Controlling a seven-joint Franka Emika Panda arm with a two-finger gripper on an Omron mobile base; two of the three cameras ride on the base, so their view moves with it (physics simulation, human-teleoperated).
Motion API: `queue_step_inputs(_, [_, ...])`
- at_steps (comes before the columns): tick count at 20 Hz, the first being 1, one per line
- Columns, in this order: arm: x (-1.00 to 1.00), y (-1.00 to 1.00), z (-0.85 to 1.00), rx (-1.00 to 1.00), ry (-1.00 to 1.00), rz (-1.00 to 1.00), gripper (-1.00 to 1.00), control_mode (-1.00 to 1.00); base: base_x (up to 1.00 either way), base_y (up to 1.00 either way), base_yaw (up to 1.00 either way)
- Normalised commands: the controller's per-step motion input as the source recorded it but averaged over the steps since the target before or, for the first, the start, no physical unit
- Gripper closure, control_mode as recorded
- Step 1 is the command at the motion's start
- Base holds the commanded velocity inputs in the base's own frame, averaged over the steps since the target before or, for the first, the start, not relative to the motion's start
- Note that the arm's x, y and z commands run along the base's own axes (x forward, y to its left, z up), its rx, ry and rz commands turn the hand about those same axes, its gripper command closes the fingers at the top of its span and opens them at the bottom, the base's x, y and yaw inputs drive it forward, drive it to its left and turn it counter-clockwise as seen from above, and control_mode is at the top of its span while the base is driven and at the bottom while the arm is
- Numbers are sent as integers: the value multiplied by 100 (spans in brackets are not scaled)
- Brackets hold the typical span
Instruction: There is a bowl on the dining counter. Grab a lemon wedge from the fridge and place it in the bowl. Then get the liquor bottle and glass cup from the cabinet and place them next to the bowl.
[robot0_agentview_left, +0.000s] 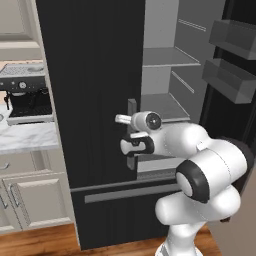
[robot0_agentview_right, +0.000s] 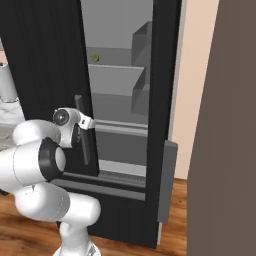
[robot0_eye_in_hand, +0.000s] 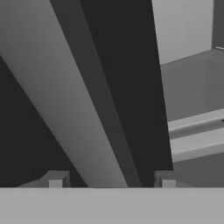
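Observation:
The black fridge (robot0_agentview_left: 95, 75) stands in front of me with its left door shut and its right door swung open, showing grey shelves (robot0_agentview_left: 167, 57). My gripper (robot0_eye_in_hand: 110, 179) is at the left door's grey bar handle (robot0_eye_in_hand: 65, 96). It is open, with one fingertip (robot0_eye_in_hand: 55, 180) on each side of the bar and a small gap on both sides. From the base views the hand (robot0_agentview_left: 129, 132) sits against the handle (robot0_agentview_left: 131, 106) at mid height. A small yellow-green lemon wedge (robot0_agentview_right: 94, 57) lies on an upper shelf (robot0_agentview_right: 115, 67). The bowl, liquor bottle and glass cup are out of view.
The open right door (robot0_agentview_left: 230, 75) with its grey bins juts out at the right. A black coffee machine (robot0_agentview_left: 27, 95) stands on a marble counter (robot0_agentview_left: 25, 137) left of the fridge, over beige drawers (robot0_agentview_left: 35, 200). A brown panel (robot0_agentview_right: 225, 125) closes the right side.

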Motion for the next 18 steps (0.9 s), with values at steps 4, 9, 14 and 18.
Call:
queue_step_inputs(4, [13,9,-1,0,0,-1,100,-100,0,0,0])
queue_step_inputs(9, [-42,39,6,0,0,3,100,-100,0,0,0])
queue_step_inputs(14, [-98,64,25,-3,0,13,100,-100,0,0,0])
queue_step_inputs(18, [-100,62,32,-8,2,18,100,-100,0,0,0])
